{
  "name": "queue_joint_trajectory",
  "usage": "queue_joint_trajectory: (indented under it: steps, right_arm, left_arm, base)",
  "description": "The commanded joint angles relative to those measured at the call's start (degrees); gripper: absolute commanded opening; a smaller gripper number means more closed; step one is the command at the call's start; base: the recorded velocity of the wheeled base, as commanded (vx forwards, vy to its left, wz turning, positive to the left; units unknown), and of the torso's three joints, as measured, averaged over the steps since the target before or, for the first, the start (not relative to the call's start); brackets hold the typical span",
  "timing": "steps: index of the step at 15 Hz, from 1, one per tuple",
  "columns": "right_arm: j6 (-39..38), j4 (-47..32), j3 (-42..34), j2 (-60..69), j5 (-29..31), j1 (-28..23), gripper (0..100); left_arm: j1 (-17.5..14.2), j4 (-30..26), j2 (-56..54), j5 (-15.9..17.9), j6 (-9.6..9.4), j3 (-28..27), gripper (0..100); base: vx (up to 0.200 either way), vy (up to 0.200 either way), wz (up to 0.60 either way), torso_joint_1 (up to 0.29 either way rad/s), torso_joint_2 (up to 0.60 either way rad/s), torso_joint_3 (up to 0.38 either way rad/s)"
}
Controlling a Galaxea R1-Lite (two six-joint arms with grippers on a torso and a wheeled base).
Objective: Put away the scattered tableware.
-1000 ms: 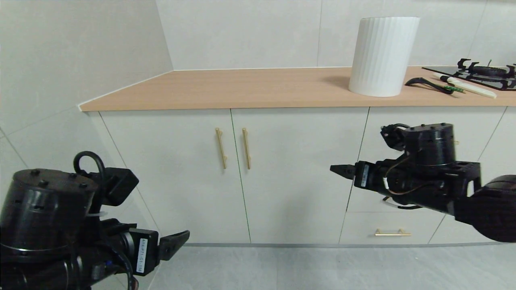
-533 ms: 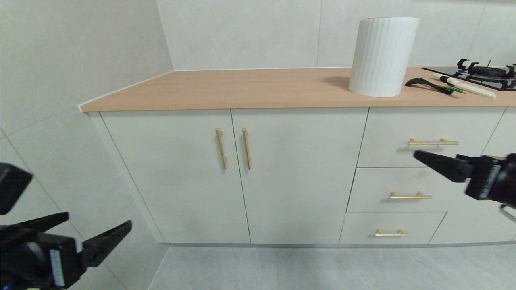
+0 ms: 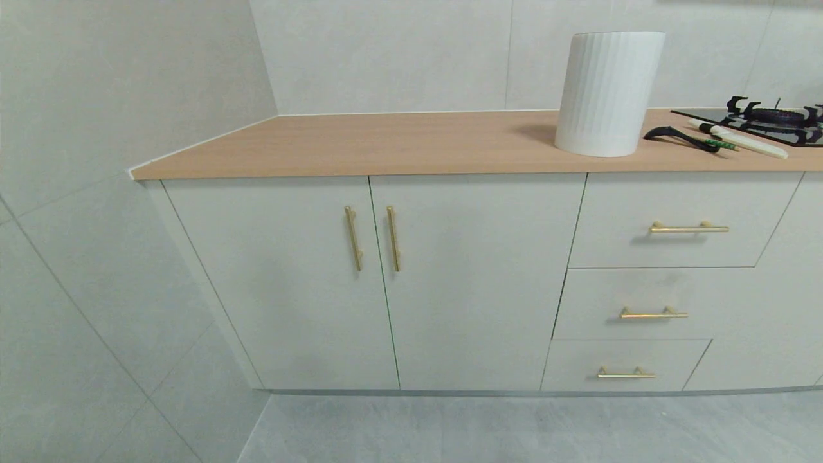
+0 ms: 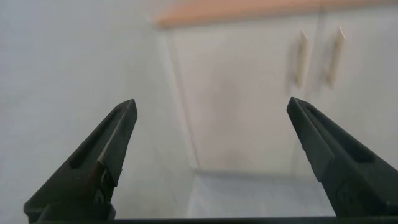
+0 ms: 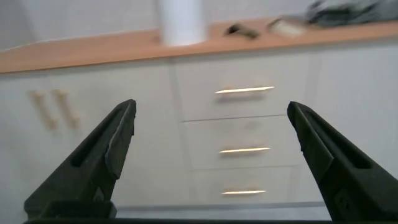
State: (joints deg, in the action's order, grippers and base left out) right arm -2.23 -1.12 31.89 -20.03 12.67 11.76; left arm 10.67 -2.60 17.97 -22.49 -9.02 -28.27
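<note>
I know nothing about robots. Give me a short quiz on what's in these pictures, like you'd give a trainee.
1. True or false: one of the drawers is pulled open.
2. The black utensil lies on the counter, on which side of the white cylinder? A) the robot's left B) the robot's right C) on top of it
3. Fill in: the left gripper and the right gripper are both ____.
Key: 1 false; 2 B; 3 open.
</note>
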Motion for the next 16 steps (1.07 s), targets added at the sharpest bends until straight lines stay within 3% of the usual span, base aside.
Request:
queue_joint_trajectory:
  steps: [1, 3, 4, 6, 8, 11, 12, 13, 14, 15, 16]
  right_arm:
    - [3.55, -7.49, 1.95, 14.32, 0.08, -5.79, 100]
    - [2.32, -7.58, 1.77, 14.32, 2.71, -6.05, 100]
    - [-0.05, -7.58, 1.42, 14.32, 4.91, -6.14, 100]
    - [0.03, -8.19, 0.45, 16.43, 4.12, -10.27, 100]
    - [1.0, -9.34, -2.97, 20.03, 2.54, -11.85, 100]
    - [1.0, -9.07, -12.73, 20.03, 2.8, -11.85, 100]
    - [1.18, -8.02, -16.77, 19.94, 2.36, -11.94, 100]
    - [1.53, -2.13, -23.54, 20.03, -0.36, -11.85, 100]
    - [1.7, -0.81, -24.77, 19.94, -1.06, -11.85, 100]
    - [3.73, 7.54, -31.89, 20.03, -4.32, -11.85, 100]
    - [3.64, 5.08, -31.8, 20.03, -5.2, -11.85, 100]
  left_arm:
    - [-4.78, -1.36, -10.23, 0.08, -0.38, 0.23, 100]
    - [-8.03, -3.03, -12.7, 0.17, -0.3, 1.38, 100]
    - [-10.49, -3.91, -16.04, 0.26, -0.3, 4.45, 100]
    - [-11.02, -3.47, -17.97, 0.34, 0.85, 9.2, 100]
    - [-11.02, -3.47, -17.97, 0.43, 4.01, 10.69, 100]
    - [-11.02, -1.89, -17.97, 0.78, 4.54, 16.4, 100]
    - [-11.02, -0.48, -17.97, 1.84, 5.15, 18.16, 100]
    - [-11.02, 1.45, -17.97, 5.27, 5.42, 20.89, 100]
    - [-11.02, 1.63, -17.97, 5.79, 5.42, 21.33, 100]
    - [-11.02, 4.44, -17.97, 10.01, 5.42, 24.31, 100]
    - [-11.02, 5.23, -17.97, 12.74, 5.42, 25.28, 100]
  base:
    - [0.0, 0.0, 0.0, 0.0, 0.0, 0.0]
    - [0.0, 0.0, 0.0, 0.0, 0.0, 0.0]
    - [0.0, 0.0, 0.0, 0.0, 0.0, 0.0]
    - [0.0, 0.0, 0.0, 0.0, 0.0, 0.0]
    - [0.0, 0.0, 0.0, 0.0, 0.0, 0.0]
    - [0.0, 0.0, 0.0, 0.0, 0.0, 0.0]
    - [0.0, 0.0, 0.0, 0.0, 0.0, 0.0]
    - [0.0, 0.0, 0.0, 0.0, 0.0, 0.0]
    - [0.0, 0.0, 0.0, 0.0, 0.0, 0.0]
    - [0.0, 0.0, 0.0, 0.0, 0.0, 0.0]
    - [0.0, 0.0, 0.0, 0.0, 0.0, 0.0]
